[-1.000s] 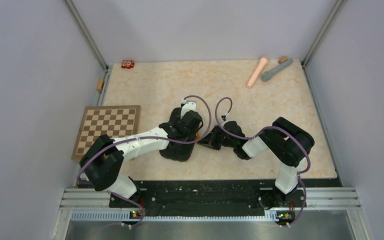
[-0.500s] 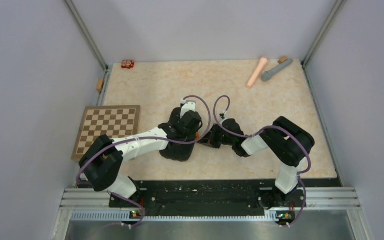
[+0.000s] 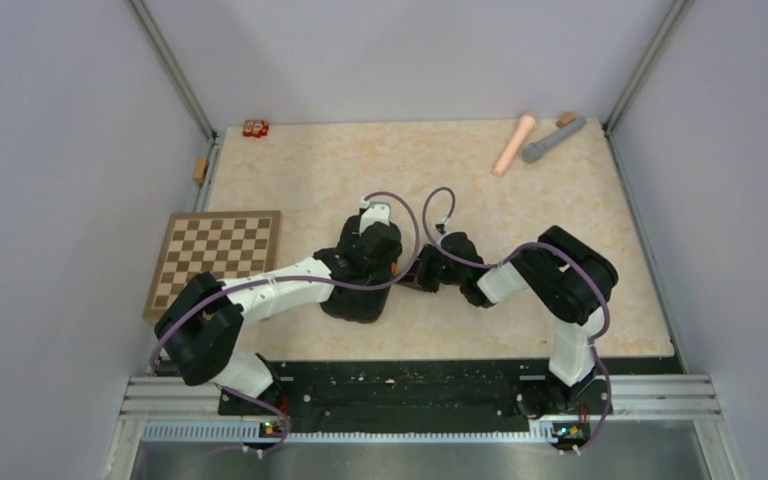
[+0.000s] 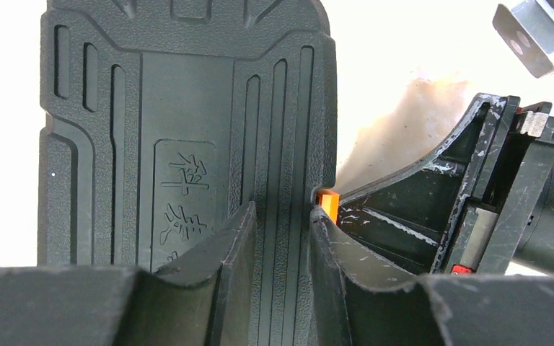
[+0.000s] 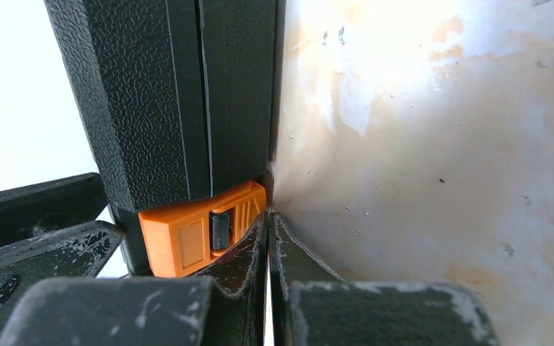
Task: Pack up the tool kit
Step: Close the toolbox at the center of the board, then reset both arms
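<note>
the black tool kit case (image 4: 173, 108) lies shut and flat near the middle of the pale marbled surface (image 3: 480, 180), with its small orange latch (image 5: 202, 234) on the edge facing the right arm. the left fingers (image 4: 216, 259) sit over the lid near that edge, released, with a narrow gap and nothing between them. the right fingers (image 5: 242, 263) are clenched together and empty, their tips right at the latch.
</note>
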{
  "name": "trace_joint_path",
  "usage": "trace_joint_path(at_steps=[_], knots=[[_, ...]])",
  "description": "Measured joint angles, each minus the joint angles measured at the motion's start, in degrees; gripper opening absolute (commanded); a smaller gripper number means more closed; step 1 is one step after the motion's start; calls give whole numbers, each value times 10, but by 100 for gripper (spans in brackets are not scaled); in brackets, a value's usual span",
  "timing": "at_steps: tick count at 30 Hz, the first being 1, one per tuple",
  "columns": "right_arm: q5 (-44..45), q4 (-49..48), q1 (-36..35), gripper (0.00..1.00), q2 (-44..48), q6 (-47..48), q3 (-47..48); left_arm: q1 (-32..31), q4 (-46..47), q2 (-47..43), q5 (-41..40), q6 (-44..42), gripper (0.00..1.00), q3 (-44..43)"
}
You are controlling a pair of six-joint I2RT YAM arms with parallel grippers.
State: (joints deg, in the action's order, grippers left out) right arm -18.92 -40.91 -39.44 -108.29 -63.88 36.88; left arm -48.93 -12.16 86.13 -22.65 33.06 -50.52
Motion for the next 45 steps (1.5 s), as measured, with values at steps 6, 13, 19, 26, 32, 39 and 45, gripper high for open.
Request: trace_joint_path(at_steps=[6, 13, 19, 26, 32, 39, 45], knots=[[13, 36, 8, 9, 26, 29, 0, 1, -3, -17, 20, 5, 52, 3], [84, 185, 69, 41, 221, 146, 0, 26, -88, -115, 52, 9, 75, 14], [205, 349, 120, 69, 423, 263, 15, 130, -126, -308, 10, -15, 93, 15], [365, 498, 126, 99, 616, 375, 52, 156, -155, -545, -122, -89, 99, 21], [484, 567, 126, 99, 750, 450, 60, 156, -155, -686, -217, -164, 99, 44], [562, 581, 126, 99, 881, 516, 42, 156, -145, -817, -268, -201, 99, 100], [596, 587, 126, 99, 936, 547, 17, 156, -132, -857, -273, -197, 99, 174]])
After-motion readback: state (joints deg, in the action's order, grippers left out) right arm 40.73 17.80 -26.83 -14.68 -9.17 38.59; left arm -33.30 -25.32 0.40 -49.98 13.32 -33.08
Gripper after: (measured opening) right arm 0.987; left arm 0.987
